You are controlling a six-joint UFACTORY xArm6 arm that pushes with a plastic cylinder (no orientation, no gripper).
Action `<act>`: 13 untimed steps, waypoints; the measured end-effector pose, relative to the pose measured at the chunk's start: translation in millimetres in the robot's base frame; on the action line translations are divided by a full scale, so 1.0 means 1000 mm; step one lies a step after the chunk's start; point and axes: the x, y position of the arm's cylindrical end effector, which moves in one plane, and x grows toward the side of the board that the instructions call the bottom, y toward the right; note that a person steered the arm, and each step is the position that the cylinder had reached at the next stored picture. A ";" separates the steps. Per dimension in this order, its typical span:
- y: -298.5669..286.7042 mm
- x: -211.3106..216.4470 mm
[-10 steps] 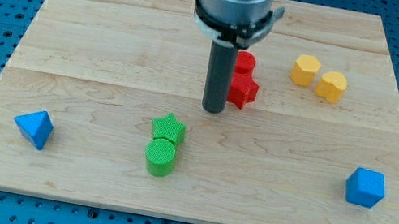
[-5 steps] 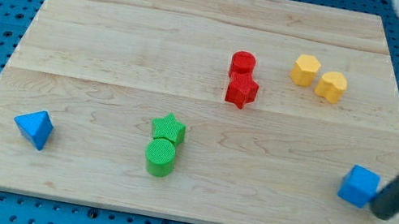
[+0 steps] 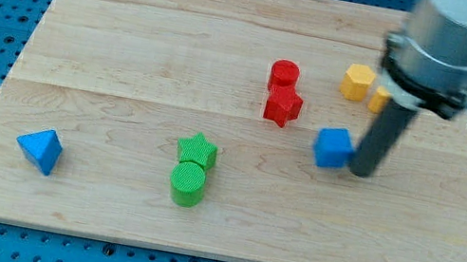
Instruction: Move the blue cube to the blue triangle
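Tip (image 3: 360, 172) empty-ended, pressed just right of the blue cube (image 3: 334, 148) at mid-board, blue triangle (image 3: 39, 150) well apart at lower left, green star (image 3: 197, 150) in between and likely to snag the cube on a straight push.

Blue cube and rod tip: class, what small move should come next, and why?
Probably keep pushing toward the view's left and slightly up, to pass behind the green star. My tip sits against the blue cube on its right side, and the blue triangle lies far off at lower left, past the green star.
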 end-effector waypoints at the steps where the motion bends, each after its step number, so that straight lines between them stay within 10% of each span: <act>1: 0.000 -0.007; 4: -0.100 -0.030; 6: -0.034 0.018; 9: -0.235 -0.041; 11: -0.169 -0.106; 13: -0.289 -0.057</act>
